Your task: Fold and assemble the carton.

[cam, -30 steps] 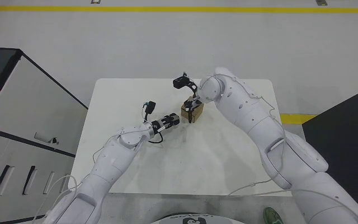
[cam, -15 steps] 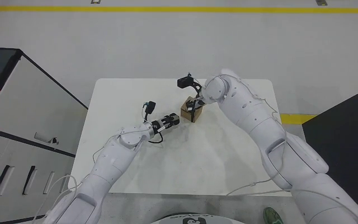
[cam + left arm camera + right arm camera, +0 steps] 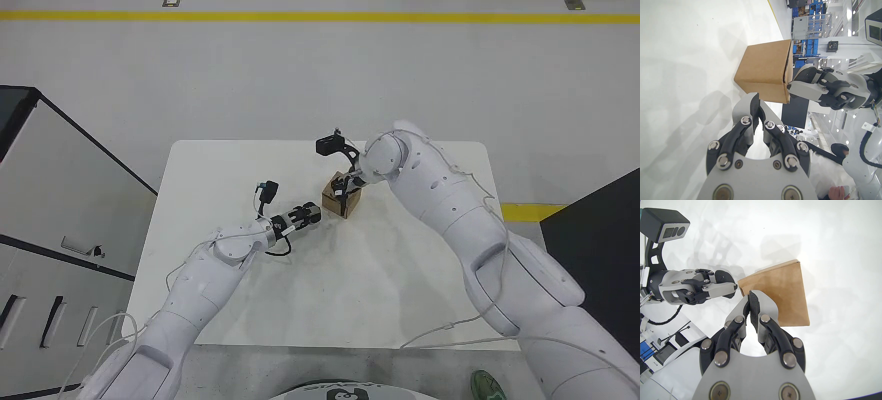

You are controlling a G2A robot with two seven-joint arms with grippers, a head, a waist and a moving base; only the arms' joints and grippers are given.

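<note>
From the top view, the left gripper (image 3: 756, 102) is crowding the carton's (image 3: 333, 190) 8 o'clock corner, the right gripper (image 3: 752, 297) is hanging over its top with that arm barring 1 to 4 o'clock, and bare white table (image 3: 340, 280) is lying open at 6 and 10 o'clock.

Bright, even light comes from above. The white flat table (image 3: 400, 300) glows pale, with glare beside the small brown cardboard box (image 3: 783, 291). Its shadow is soft. Wrist views bend at edges.
</note>
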